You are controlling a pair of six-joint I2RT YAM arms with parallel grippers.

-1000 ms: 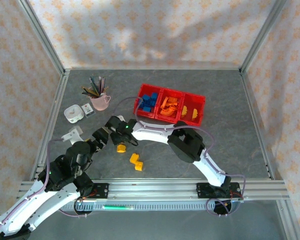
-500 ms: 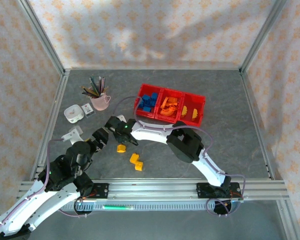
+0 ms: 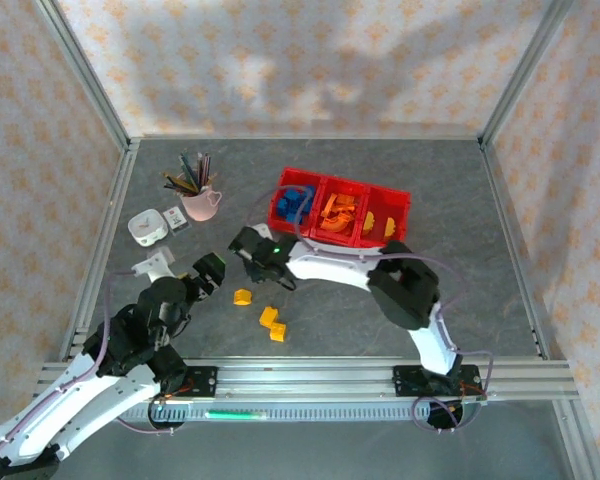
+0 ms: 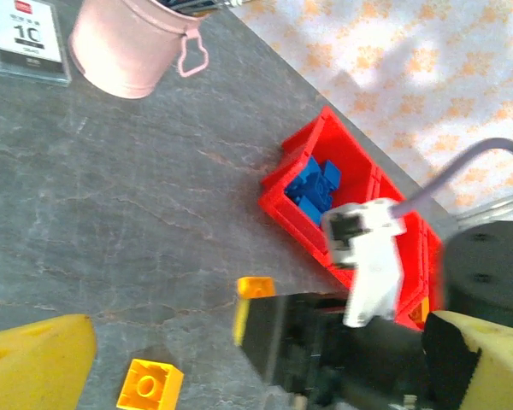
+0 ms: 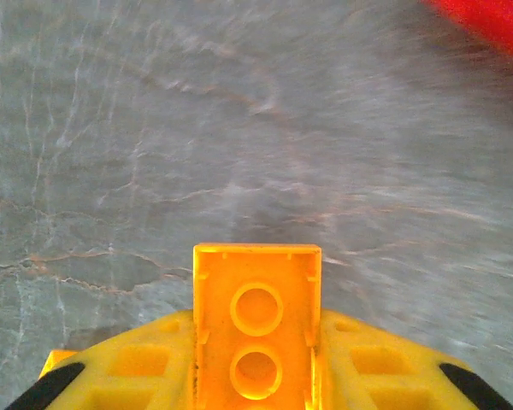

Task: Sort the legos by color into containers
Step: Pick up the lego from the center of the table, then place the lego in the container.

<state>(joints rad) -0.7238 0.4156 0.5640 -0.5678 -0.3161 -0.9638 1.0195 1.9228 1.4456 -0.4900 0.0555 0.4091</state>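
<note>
Right pincer (image 3: 242, 243) is clamped on a small yellow plastic lego brick (image 5: 256, 329), gripped between its yellow fingers (image 5: 128, 371). In the right wrist view the brick's long axis runs straight out along the pincer, with the face carrying two round marks towards the camera. It looks lifted clear of the grey stone-patterned worktop (image 3: 460, 300); I can't tell how high.

Key relation: the row of three red open-topped plastic bins (image 3: 325, 237) lies far and to the right of the right pincer.
- Left compartment: blue bricks (image 3: 294, 203).
- Middle compartment: orange pieces (image 3: 338, 212).
- Right compartment: yellow pieces (image 3: 385, 225).

The held brick reads as yellow rather than orange, so I judge its target to be the right compartment. That one is farthest from the pincer, with the other two in between. The carry goes right and slightly far, and the release has to wait until the brick is past the orange compartment's right wall. Dropping early puts it in the wrong colour.

Left pincer (image 3: 212, 268) is spread wide with nothing in it, just left of and slightly nearer than the right one. The left wrist view looks across at the held brick (image 4: 255, 290) and at the blue end of the bins (image 4: 278, 198).

Three loose yellow bricks (image 3: 270, 316) lie on the worktop near of both pincers, well apart from the bins. The left pincer is free for the left-most one (image 4: 150, 386), so I'd give that pick to the left arm.

Pink cup of pens (image 3: 198, 203) sits far left, out of the path.
</note>
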